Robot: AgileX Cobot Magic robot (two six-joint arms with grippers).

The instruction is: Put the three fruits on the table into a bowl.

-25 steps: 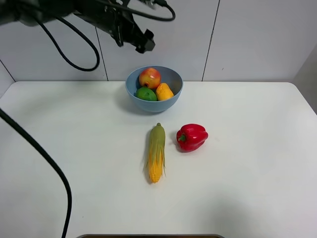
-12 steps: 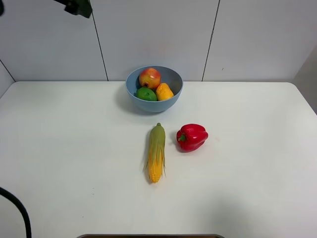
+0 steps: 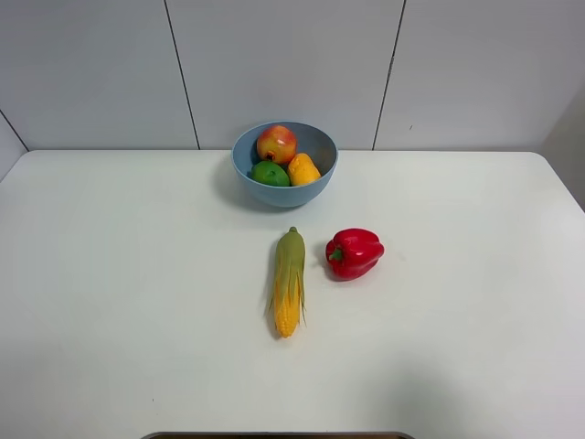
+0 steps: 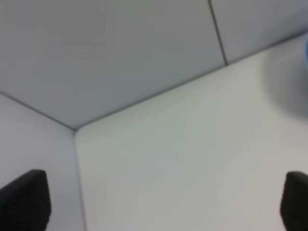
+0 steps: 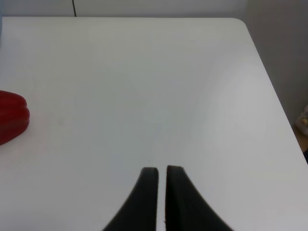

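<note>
The light-blue bowl (image 3: 284,164) stands at the back middle of the white table (image 3: 137,274). Inside it lie the red-yellow pomegranate-like fruit (image 3: 276,144), the small green fruit (image 3: 271,173) and the orange-yellow mango-like fruit (image 3: 303,169). Neither gripper shows in the exterior high view. In the left wrist view my left gripper (image 4: 163,202) is open and empty, its two black fingertips (image 4: 26,198) far apart above the table's far left corner. In the right wrist view my right gripper (image 5: 161,174) is shut and empty above bare table.
A yellow-green corn cob (image 3: 289,281) lies in the middle of the table. A glossy red bell pepper (image 3: 353,252) sits just right of it and shows at the edge of the right wrist view (image 5: 12,117). Grey wall panels stand behind the table.
The left arm, which was above the bowl at the back, has drawn away up and to the left and has left the exterior high view. The fruits and bowl have not moved.
</note>
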